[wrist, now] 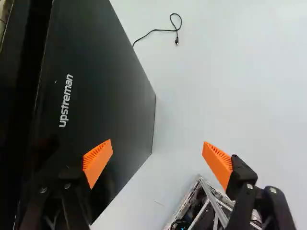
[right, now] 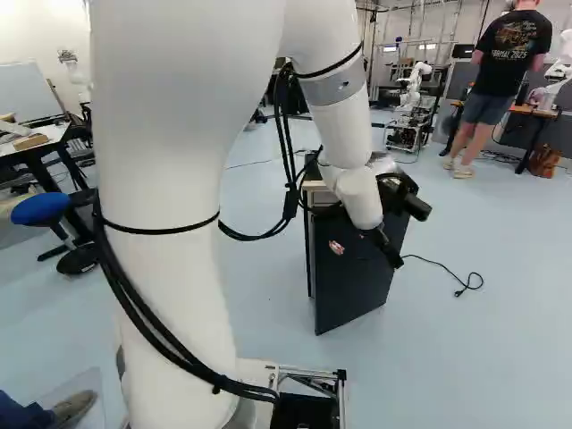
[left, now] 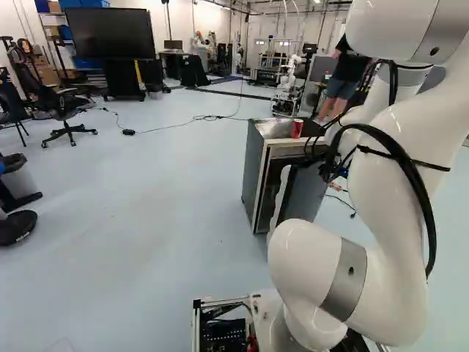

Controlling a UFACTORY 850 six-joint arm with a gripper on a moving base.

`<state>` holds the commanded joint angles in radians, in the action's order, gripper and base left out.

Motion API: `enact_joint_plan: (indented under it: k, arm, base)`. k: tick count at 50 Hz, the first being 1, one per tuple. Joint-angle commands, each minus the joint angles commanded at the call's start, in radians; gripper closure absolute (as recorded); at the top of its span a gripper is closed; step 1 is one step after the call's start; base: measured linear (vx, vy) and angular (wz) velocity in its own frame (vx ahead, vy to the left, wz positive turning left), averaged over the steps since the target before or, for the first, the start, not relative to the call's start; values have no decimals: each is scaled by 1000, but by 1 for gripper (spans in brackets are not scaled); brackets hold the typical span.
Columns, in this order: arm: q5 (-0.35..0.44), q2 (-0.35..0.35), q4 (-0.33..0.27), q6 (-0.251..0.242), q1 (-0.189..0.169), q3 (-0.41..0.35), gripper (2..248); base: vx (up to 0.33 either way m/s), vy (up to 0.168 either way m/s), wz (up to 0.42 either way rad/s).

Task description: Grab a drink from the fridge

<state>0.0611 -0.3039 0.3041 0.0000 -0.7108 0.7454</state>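
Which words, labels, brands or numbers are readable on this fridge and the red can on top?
"upstreman": on the fridge's dark panel.
Red can: any print is too small to read.
Red-and-white patch on the fridge: too small to read.

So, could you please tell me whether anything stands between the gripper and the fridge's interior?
Yes: the door. It looks partly open in the left base view, but the gripper is on its outer side, so it blocks the way into the fridge.
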Motion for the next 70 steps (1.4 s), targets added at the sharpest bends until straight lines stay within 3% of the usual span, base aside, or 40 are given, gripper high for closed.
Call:
enact_joint_plan:
  k: [24,56,70]
  arm:
    - [19,69,-13,0,64,-87,3]
    - [40,157,-127,0,163,-192,3]
    - [58,158,-174,0,225,-193,3]
  base:
    - [0,0,0]
    - [0,0,0]
    - [0,0,0]
